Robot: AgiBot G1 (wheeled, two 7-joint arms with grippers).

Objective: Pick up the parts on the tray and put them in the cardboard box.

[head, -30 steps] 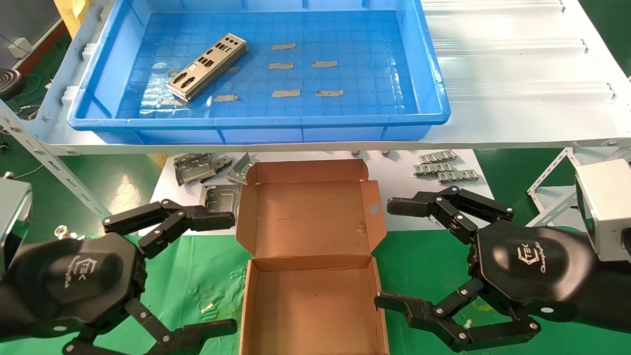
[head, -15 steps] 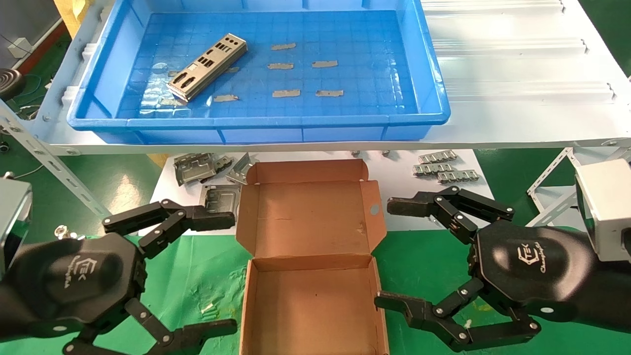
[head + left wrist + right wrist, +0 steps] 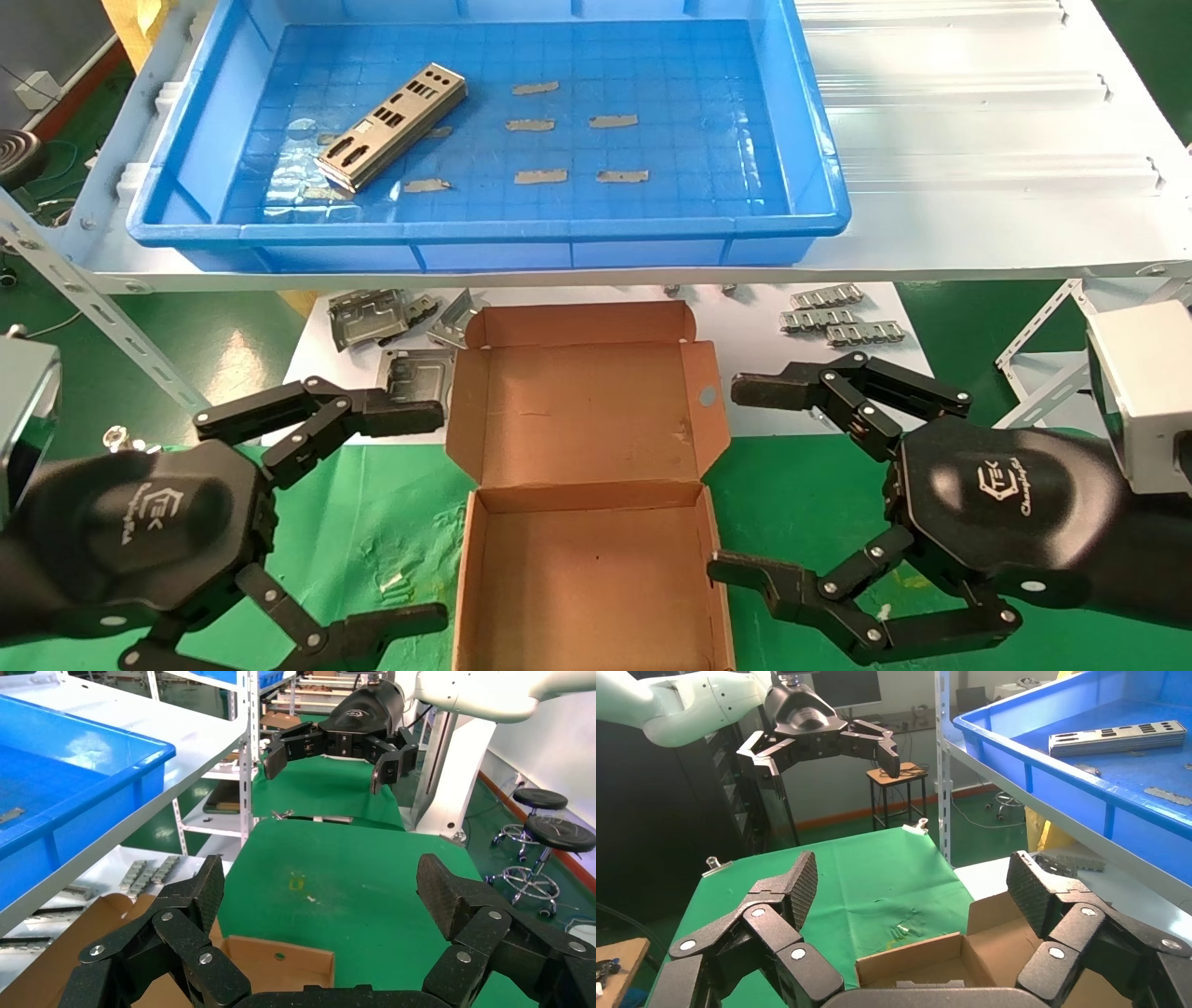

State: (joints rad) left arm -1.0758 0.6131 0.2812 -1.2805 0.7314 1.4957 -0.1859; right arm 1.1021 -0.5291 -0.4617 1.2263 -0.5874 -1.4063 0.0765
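Across the lower half of the head view, nothing had shifted over the last second: the left gripper (image 3: pixel 424 508) and the right gripper (image 3: pixel 740 480) sat where they had been, one on each side of the cardboard box (image 3: pixel 587 559), both spread wide and holding nothing. That stillness suggested the pick had not yet begun. The box lay open at lower centre, its lid folded back and its floor bare. One part (image 3: pixel 391 128), a long silver plate with punched cutouts, rested at an angle in the upper left of the frame, on the floor of the blue tray (image 3: pixel 484 244), among small grey tape strips (image 3: pixel 540 176). Neither gripper was near it. Each gripper housing carried a white logo with script beneath; the letters "TEK" could be made out, the rest was not legible.
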